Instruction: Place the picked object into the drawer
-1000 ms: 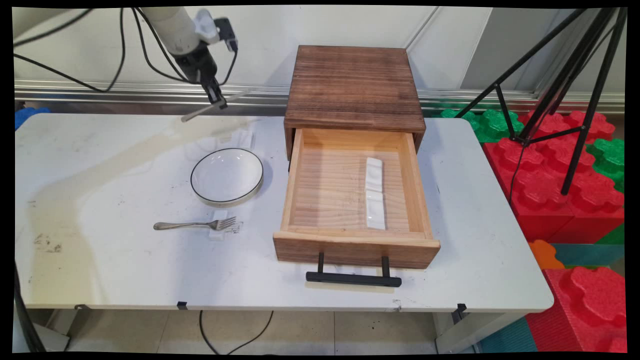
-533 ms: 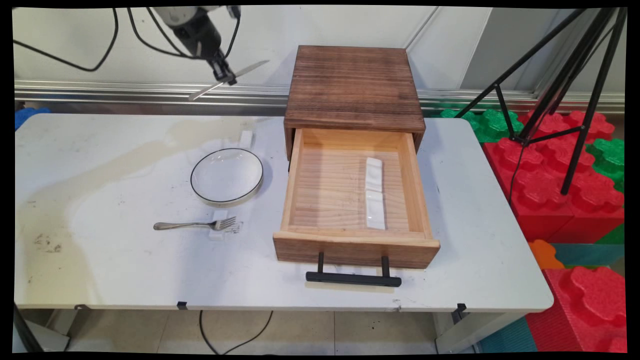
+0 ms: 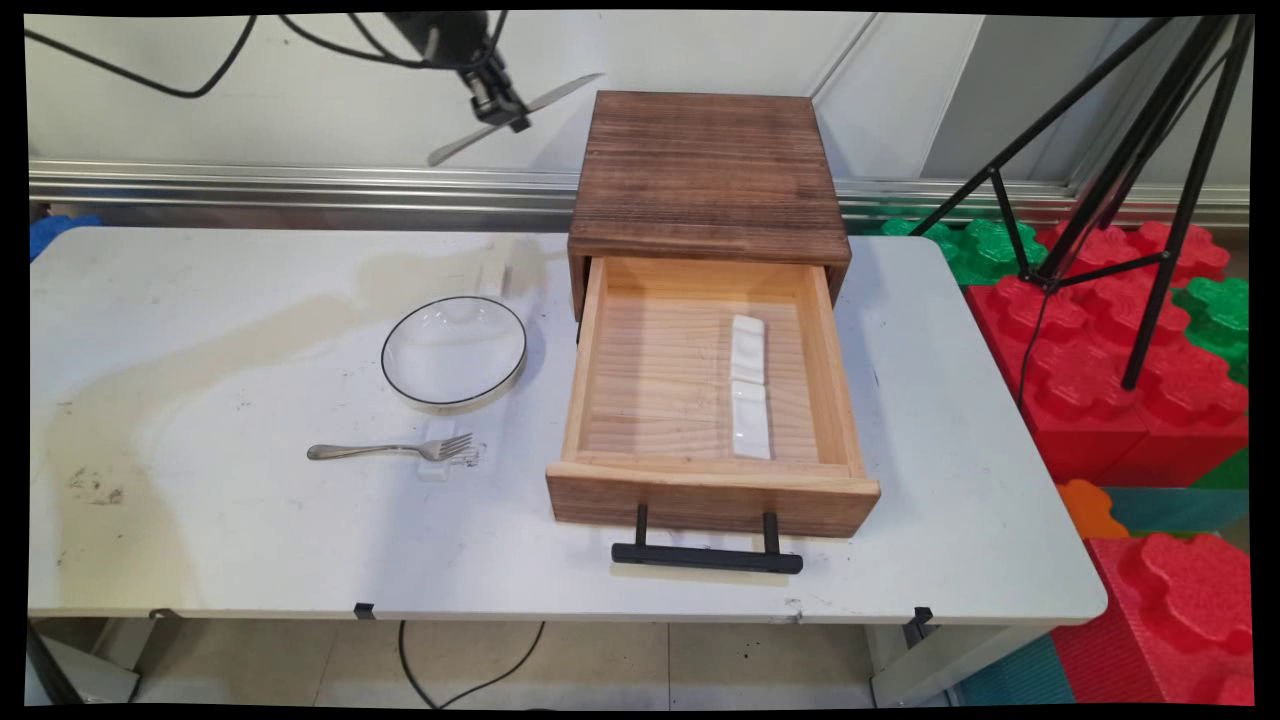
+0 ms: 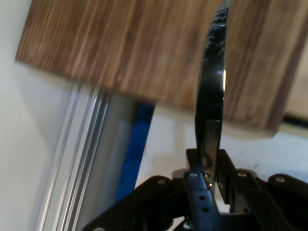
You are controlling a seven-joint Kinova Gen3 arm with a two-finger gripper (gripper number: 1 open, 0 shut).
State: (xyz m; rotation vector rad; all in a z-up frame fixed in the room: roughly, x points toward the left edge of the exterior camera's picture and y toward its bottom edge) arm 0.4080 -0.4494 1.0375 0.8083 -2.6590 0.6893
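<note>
High above the table's back edge, my gripper (image 3: pixel 503 108) is shut on a metal table knife (image 3: pixel 550 96). The knife lies slanted, its blade pointing right toward the top of the dark wooden box (image 3: pixel 708 175). In the hand view the knife (image 4: pixel 211 96) stands on edge between my fingers (image 4: pixel 198 192), the box's dark top (image 4: pixel 125 43) ahead of my gripper. The box's light wooden drawer (image 3: pixel 600 360) is pulled open, and two white rests (image 3: pixel 749 385) lie inside it, end to end.
A white bowl with a dark rim (image 3: pixel 454 352) sits left of the drawer. A small white rest (image 3: pixel 491 279) stands behind it. A fork (image 3: pixel 390 450) lies with its tines on another white rest (image 3: pixel 437 458). The drawer's black handle (image 3: pixel 706 556) juts toward the table's near edge.
My gripper has carried the knife up and to the right, from behind the bowl toward the wooden box. Nothing on the table has moved.
</note>
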